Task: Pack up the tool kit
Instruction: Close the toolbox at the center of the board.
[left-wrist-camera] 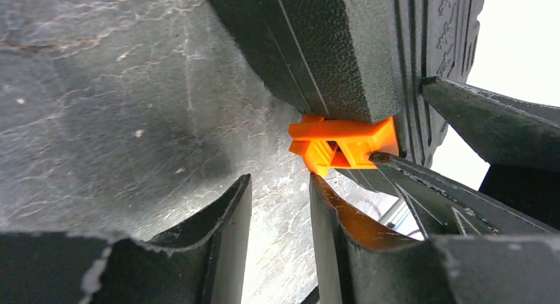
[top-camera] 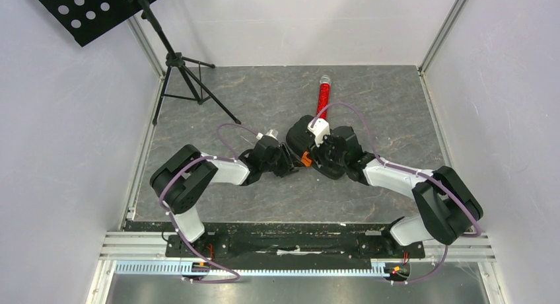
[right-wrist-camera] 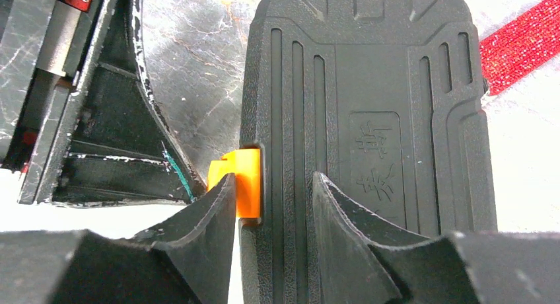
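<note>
The tool kit's black ribbed case [top-camera: 302, 135] lies closed mid-table, its orange latch [top-camera: 306, 160] on the near-left edge. In the right wrist view the lid [right-wrist-camera: 370, 86] fills the middle and right of the frame and my right gripper [right-wrist-camera: 274, 185] stands open above that edge. One of its fingers rests against the latch [right-wrist-camera: 241, 178] and the other lies over the lid. My left gripper [left-wrist-camera: 280, 185] is open with only table between its fingers. Its right fingertip [left-wrist-camera: 317, 185] sits just under the latch [left-wrist-camera: 343, 145], and the case [left-wrist-camera: 343, 46] is just beyond. No loose tools are in view.
A red tube [top-camera: 323, 92] lies behind the case, also showing in the right wrist view [right-wrist-camera: 522, 46]. A black tripod stand [top-camera: 181, 66] with a perforated plate [top-camera: 86, 6] occupies the back left corner. White walls and aluminium rails enclose the table.
</note>
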